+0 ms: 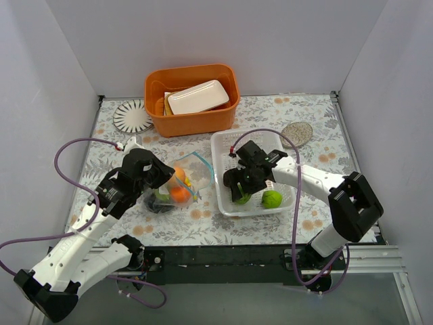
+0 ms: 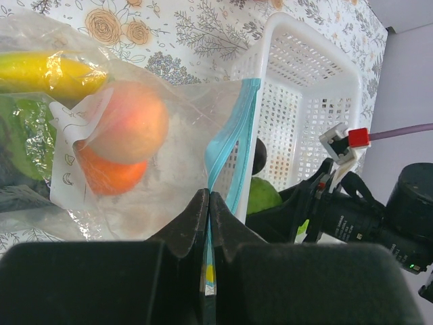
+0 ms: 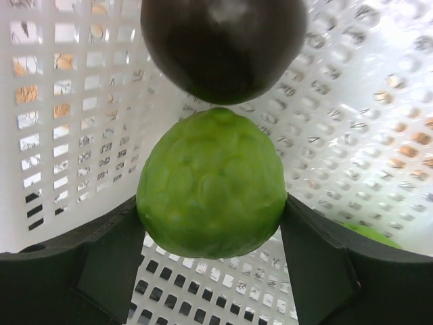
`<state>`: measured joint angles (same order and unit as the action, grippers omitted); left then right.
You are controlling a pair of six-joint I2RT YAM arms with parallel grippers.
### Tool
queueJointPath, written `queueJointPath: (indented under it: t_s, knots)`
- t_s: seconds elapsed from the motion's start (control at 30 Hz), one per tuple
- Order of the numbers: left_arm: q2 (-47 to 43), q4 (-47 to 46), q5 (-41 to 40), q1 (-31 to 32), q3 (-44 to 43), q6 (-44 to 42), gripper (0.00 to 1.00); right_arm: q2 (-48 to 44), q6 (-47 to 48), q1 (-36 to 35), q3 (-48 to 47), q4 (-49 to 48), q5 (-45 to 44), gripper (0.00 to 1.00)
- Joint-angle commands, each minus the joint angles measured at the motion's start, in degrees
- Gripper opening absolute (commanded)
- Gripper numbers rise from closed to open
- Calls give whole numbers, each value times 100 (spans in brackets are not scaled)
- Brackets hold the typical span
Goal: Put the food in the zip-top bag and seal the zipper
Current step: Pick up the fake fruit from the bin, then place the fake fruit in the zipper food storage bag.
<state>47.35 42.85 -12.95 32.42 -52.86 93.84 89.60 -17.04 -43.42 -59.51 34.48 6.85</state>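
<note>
The clear zip-top bag [image 1: 191, 177] lies left of the white basket [image 1: 223, 145]. It holds a peach [image 2: 132, 122], an orange [image 2: 108, 172], a banana [image 2: 47, 71], a green leaf [image 2: 27, 128] and dark grapes [image 1: 161, 202]. My left gripper [image 2: 210, 198] is shut on the bag's mouth edge at the teal zipper [image 2: 233, 135]. My right gripper [image 3: 211, 223] is down in the basket, shut on a green custard apple [image 3: 211, 183]. The dark plum [image 3: 223, 40] sits just beyond that custard apple. Another green fruit [image 1: 272, 198] lies in the basket's near right corner.
An orange bin [image 1: 193, 118] with a white dish [image 1: 197, 97] stands at the back. A striped round plate [image 1: 132, 116] lies at the back left, and a speckled disc [image 1: 296, 133] at the back right. White walls close in three sides.
</note>
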Motion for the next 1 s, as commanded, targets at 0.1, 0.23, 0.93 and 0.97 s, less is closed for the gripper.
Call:
queueJointPath:
  t_s: [0.1, 0.23, 0.93, 0.97]
  knots:
    - [-95, 30, -6, 18, 4, -68, 0, -443, -115, -9, -439, -2, -887, 52]
    - [-60, 30, 12, 18, -5, -94, 0, -733, -159, -9, -483, -116, -1071, 51]
    - [28, -14, 73, 18, -75, -156, 0, -910, -1082, -474, -710, -2569, 641, 45]
    - [20, -14, 82, 18, -93, -147, 0, -831, -1074, -501, -781, -2569, 668, 45]
